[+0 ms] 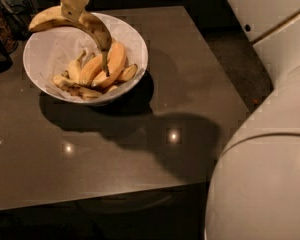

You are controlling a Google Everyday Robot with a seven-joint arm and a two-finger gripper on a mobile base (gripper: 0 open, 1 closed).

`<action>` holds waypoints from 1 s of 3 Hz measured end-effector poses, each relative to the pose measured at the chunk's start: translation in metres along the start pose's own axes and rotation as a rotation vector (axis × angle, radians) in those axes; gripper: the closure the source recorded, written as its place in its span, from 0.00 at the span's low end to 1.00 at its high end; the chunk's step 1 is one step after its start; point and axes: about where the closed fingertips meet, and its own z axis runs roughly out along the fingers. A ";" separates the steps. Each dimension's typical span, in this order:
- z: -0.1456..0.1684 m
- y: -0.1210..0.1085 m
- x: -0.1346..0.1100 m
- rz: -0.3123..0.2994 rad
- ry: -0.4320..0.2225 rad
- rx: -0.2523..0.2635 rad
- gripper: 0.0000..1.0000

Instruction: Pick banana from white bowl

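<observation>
The white bowl (46, 59) stood near the rear left corner of the dark table (140, 149), close to the left edge. Above its rear rim hung the banana (46, 19), arched, crown uppermost, both ends drooping; its thin stem pointed down toward the bowl's middle. It appeared to touch nothing in the bowl. The gripper (72, 14), at the top of the view over the bowl's rear, was closed on the banana at the crown of the arch, presumably so the fruit balanced evenly. Below it, the orange-toned bananas (110, 61) and a spotted banana (80, 90) lay in the bowl's front half. The bowl's shadow (135, 96) fell rightward. The robot's body (270, 184) filled the right side, beyond the table's right edge.
</observation>
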 end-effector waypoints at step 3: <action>0.003 0.048 -0.019 0.014 0.004 -0.056 1.00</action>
